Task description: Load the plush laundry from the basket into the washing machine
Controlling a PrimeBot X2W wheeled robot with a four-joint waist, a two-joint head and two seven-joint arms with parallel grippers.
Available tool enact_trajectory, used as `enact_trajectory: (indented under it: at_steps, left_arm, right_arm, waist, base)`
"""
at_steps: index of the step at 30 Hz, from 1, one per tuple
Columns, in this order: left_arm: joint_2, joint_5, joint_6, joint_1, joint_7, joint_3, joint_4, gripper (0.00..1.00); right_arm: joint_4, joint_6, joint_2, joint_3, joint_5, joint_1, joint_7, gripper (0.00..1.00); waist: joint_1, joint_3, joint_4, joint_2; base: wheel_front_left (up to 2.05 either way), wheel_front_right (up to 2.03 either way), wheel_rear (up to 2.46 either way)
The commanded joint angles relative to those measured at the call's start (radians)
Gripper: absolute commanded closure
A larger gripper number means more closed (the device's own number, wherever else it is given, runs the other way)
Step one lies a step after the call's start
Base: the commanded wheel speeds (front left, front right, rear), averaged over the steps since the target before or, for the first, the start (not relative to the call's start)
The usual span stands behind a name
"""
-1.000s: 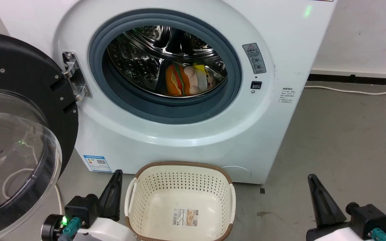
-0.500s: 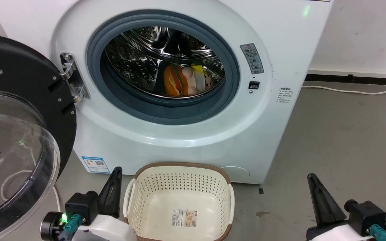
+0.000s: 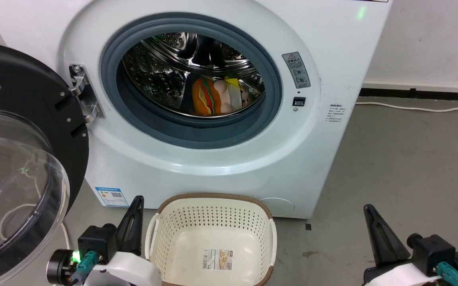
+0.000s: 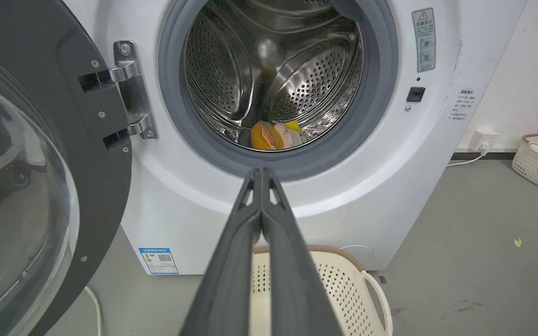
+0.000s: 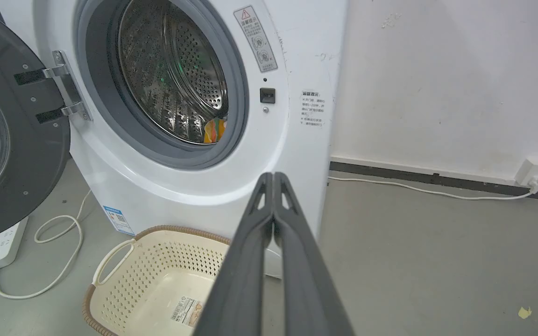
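A grey label on the washing machine front, right of the door opening, carries a red warning triangle above two round pictograms; its print is too small to read. Further right, a patch of small dark print is illegible. A blue sticker at the lower left bears a QR code. The basket floor holds a barcode sticker, its wording unreadable.

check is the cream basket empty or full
Empty: the cream perforated plastic basket holds only a label sticker on its floor; the orange-and-pink plush toy lies in the steel drum.
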Motion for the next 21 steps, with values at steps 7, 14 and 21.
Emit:
enact_trajectory:
  at_steps: [7,14,21]
  left_arm:
    - [-0.023,0.034,-0.012,0.02,0.021,0.026,-0.017,1.0]
    - [-0.037,0.056,-0.017,0.022,0.035,0.043,-0.025,1.0]
    - [-0.05,0.078,-0.022,0.025,0.049,0.06,-0.033,1.0]
  right_arm:
    - [-0.008,0.0,0.0,-0.005,-0.017,-0.018,0.018,1.0]
    - [-0.009,0.0,0.0,-0.007,-0.024,-0.023,0.033,1.0]
    - [-0.011,0.0,0.0,-0.009,-0.031,-0.027,0.047,1.0]
  waist:
    - [-0.0001,-0.001,-0.004,0.0]
    - [-0.0001,-0.003,-0.008,0.0]
    - [-0.0001,-0.004,-0.011,0.0]
  base:
    - [0.0,0.0,0.0]
    - [0.0,0.0,0.0]
    - [0.0,0.0,0.0]
